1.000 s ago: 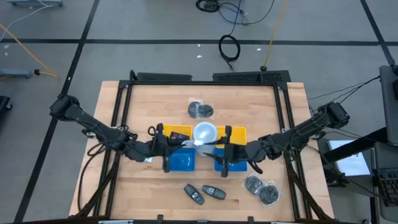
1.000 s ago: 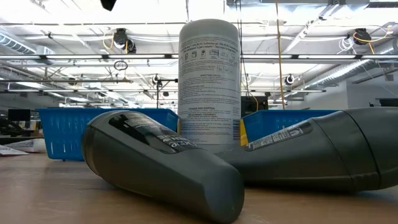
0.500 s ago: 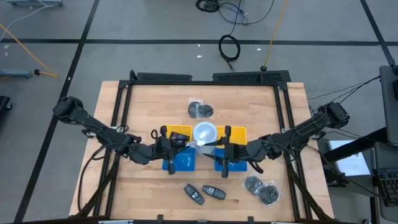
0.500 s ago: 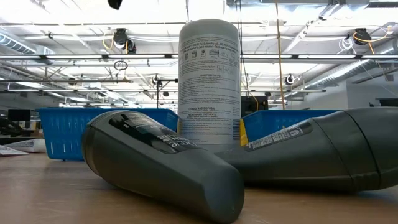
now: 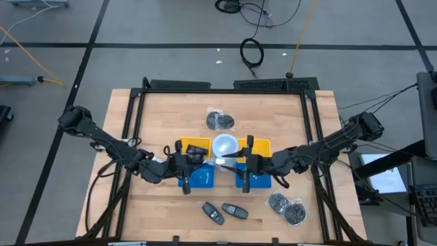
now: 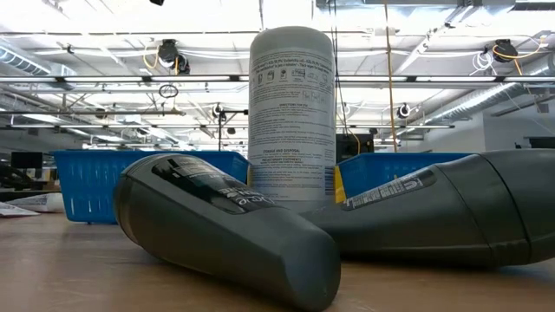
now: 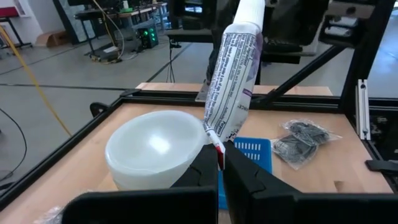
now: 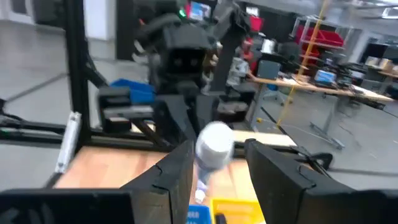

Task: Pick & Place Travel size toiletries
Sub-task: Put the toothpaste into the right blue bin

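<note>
A small white tube (image 7: 231, 81) with printed text and a red-marked crimped end hangs in the air between my two grippers, above the blue baskets (image 5: 198, 176). My left gripper (image 5: 193, 162) is shut on its crimped end, and my right gripper (image 5: 240, 162) is part open around its white cap (image 8: 214, 147). In the high view the tube (image 5: 222, 161) shows as a short pale strip just in front of the white round container (image 5: 224, 145). The low view shows neither gripper. My left gripper pinches the tube's flat crimped end (image 7: 217, 142) between its two fingertips, coming level from the table's left. The tube rises slanting away from the fingers, clear of everything below. My right gripper has the tube's cap end (image 8: 214, 147) between its two fingers, coming level from the table's right, the cap lifted clear.
A white round container (image 7: 155, 149) stands beside the tube, by yellow bins (image 5: 263, 145). A second blue basket (image 5: 256, 179) sits under my right gripper. Two dark grey bottles lie near the front edge. Bags of metal bits lie at the back (image 5: 220, 121) and front right (image 5: 287, 208).
</note>
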Robot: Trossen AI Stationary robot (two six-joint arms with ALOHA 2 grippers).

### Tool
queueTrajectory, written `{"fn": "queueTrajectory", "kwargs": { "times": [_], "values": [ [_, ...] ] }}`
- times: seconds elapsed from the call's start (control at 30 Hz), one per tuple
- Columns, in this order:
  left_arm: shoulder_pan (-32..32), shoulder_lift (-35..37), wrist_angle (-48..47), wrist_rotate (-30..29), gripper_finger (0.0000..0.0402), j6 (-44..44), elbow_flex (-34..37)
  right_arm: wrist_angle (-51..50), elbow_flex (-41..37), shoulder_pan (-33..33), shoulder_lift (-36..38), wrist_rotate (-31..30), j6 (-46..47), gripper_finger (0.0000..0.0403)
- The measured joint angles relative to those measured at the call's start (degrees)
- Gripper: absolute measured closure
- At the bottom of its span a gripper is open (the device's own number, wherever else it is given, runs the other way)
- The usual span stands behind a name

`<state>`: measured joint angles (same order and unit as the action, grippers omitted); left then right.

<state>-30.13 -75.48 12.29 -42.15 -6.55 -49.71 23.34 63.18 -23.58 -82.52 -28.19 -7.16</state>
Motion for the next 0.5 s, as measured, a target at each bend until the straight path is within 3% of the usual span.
{"fn": "queueTrajectory", "kwargs": {
  "times": [0.13, 0.5],
  "values": [
    [0.0, 0.0, 0.0, 0.0, 0.0401, -0.1, 0.0, 1.3, 0.0, 0.4, 0.0, 4.2, 0.3, 0.0261],
    [0.0, 0.0, 0.0, 0.0, 0.0401, 0.0, 0.0, 1.9, 0.0, 2.0, 0.0, 4.5, 0.5, 0.0261]
  ]
}}
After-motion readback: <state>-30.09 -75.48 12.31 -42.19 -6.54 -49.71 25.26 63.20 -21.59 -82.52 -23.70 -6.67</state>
